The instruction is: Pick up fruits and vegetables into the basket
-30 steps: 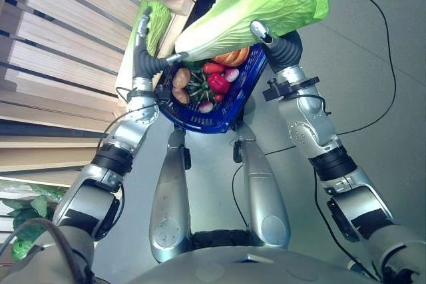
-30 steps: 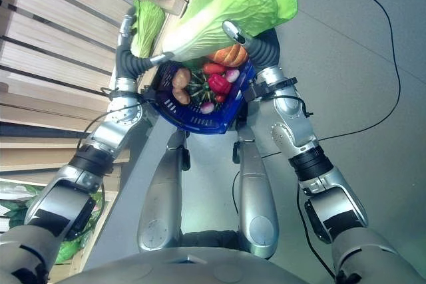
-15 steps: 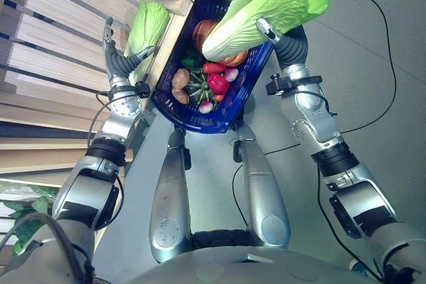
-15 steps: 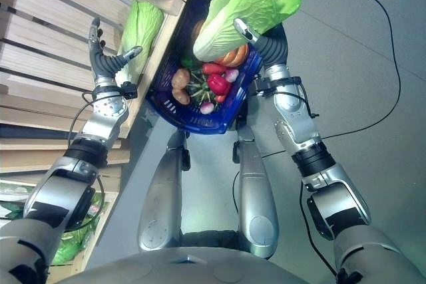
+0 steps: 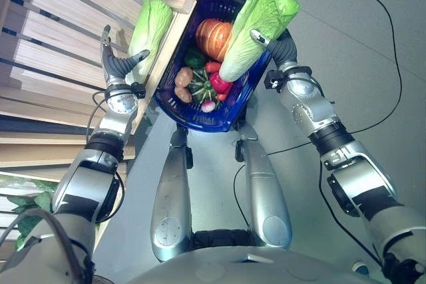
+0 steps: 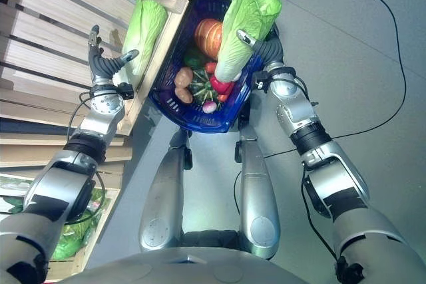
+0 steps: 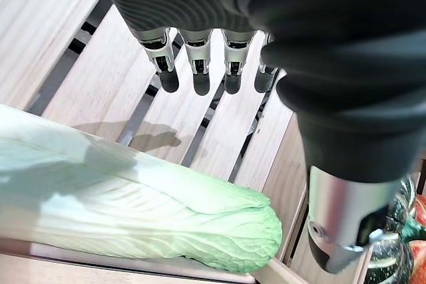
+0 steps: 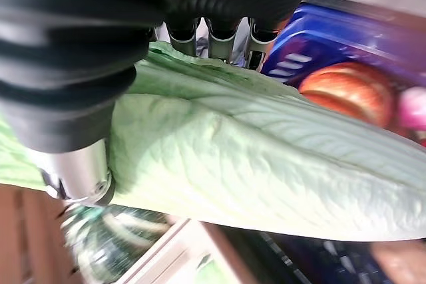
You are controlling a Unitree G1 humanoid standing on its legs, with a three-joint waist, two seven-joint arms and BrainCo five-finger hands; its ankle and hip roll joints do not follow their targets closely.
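Item: cabbage [image 5: 256, 28], long and pale green, held by the right robot hand [image 5: 266, 39] over the blue basket [image 5: 200, 114], stem end down toward the produce, leafy end up past the far rim.

Risk: the cabbage is longer than the free space in the basket looks; let go at this slant, it could tip over the rim onto the floor [image 5: 373, 51]. It could also land on the pumpkin [image 5: 213, 34] and red pepper [image 5: 221, 84] and roll, since the load beneath it is uneven. The grip sits near mid-length, so the heavy stem end may swing as the fingers loosen.

Right robot hand: fingers [image 8: 219, 38] and thumb curled round the cabbage, pressing into its leaves; the basket wall and an orange fruit lie just past it.

Left robot hand [image 5: 116, 64]: fingers [image 7: 196, 64] straight and spread, holding nothing, raised over the wooden shelf [image 5: 60, 18], near a second cabbage [image 5: 150, 28] lying on it but apart from it.

Basket contents: pumpkin, pepper, potatoes [image 5: 182, 84], dark striped squash [image 5: 198, 88], small radishes.
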